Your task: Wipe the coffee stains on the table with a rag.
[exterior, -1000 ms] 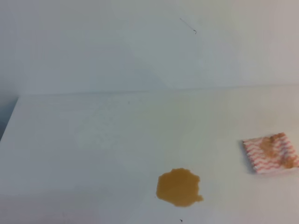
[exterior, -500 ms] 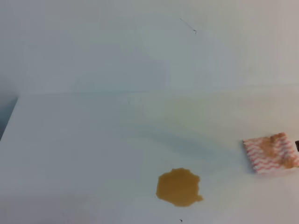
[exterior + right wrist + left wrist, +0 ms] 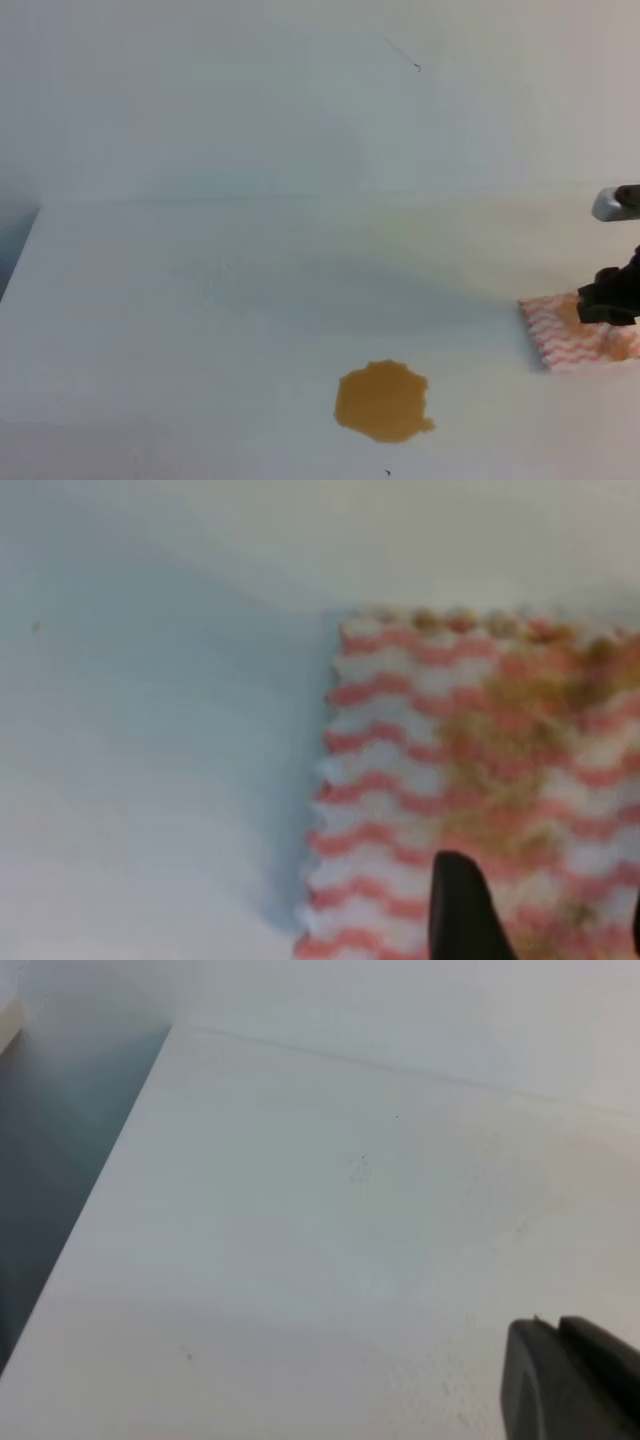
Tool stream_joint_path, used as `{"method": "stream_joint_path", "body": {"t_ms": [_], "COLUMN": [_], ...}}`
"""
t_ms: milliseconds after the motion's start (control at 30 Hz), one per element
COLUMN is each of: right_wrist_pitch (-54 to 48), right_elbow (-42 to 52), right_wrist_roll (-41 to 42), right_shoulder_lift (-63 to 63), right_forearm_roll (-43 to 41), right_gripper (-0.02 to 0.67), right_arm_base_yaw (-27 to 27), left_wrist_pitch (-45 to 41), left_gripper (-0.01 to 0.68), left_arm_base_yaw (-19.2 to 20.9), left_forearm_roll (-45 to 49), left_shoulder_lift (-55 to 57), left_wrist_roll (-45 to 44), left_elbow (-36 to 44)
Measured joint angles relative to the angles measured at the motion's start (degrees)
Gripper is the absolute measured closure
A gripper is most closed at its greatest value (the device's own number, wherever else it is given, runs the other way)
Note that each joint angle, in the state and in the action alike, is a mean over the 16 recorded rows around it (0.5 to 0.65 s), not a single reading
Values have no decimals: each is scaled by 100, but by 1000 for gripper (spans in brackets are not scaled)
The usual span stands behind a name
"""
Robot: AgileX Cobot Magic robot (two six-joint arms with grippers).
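The coffee stains [image 3: 385, 402] form one orange-brown blotch near the front middle of the white table [image 3: 200, 300]. At the right edge lies the rag [image 3: 558, 340], white with red zigzags and brown smudges. My right gripper [image 3: 612, 298] hangs over the rag's right part. In the right wrist view the rag [image 3: 470, 770] fills the right side, and the right gripper [image 3: 545, 935] is open above it, with one dark fingertip [image 3: 460, 910] over the cloth and the other at the frame's edge. The left gripper [image 3: 557, 1380] shows only in its wrist view, its fingers pressed together over bare table [image 3: 320, 1220].
A white wall [image 3: 300, 100] rises behind the table. The table's left edge [image 3: 22, 250] drops off to a dark gap, seen as the table's left edge [image 3: 90, 1210] in the left wrist view.
The right arm has come into the exterior view from the right and now hangs over the rag. The rag and the stain have not moved.
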State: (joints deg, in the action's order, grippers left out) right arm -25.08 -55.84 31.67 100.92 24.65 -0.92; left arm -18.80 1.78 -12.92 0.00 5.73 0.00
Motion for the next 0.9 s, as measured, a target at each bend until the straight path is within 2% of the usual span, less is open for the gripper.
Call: {"method": "stream_joint_path", "body": {"t_ms": [167, 367, 533, 900], "right_wrist_pitch": [-381, -668, -756, -371], "right_elbow": [-552, -1079, -1340, -1567], "right_wrist_roll": [89, -83, -205, -202], "right_shoulder_lift": [559, 1134, 1454, 1818], "right_forearm_roll": [-27, -556, -955, -1082], "right_gripper": [296, 300, 360, 571], "right_arm_base_yaw": [-74, -197, -353, -1176], "left_wrist_pitch": [0, 0, 0, 0], "left_gripper": [674, 674, 674, 674], "left_arm_base_yaw": [0, 0, 0, 0], "left_forearm_roll": [0, 0, 0, 0], "left_shoulder_lift": [0, 0, 0, 0], "left_wrist_roll": [0, 0, 0, 0], "left_elbow": [0, 0, 0, 0]}}
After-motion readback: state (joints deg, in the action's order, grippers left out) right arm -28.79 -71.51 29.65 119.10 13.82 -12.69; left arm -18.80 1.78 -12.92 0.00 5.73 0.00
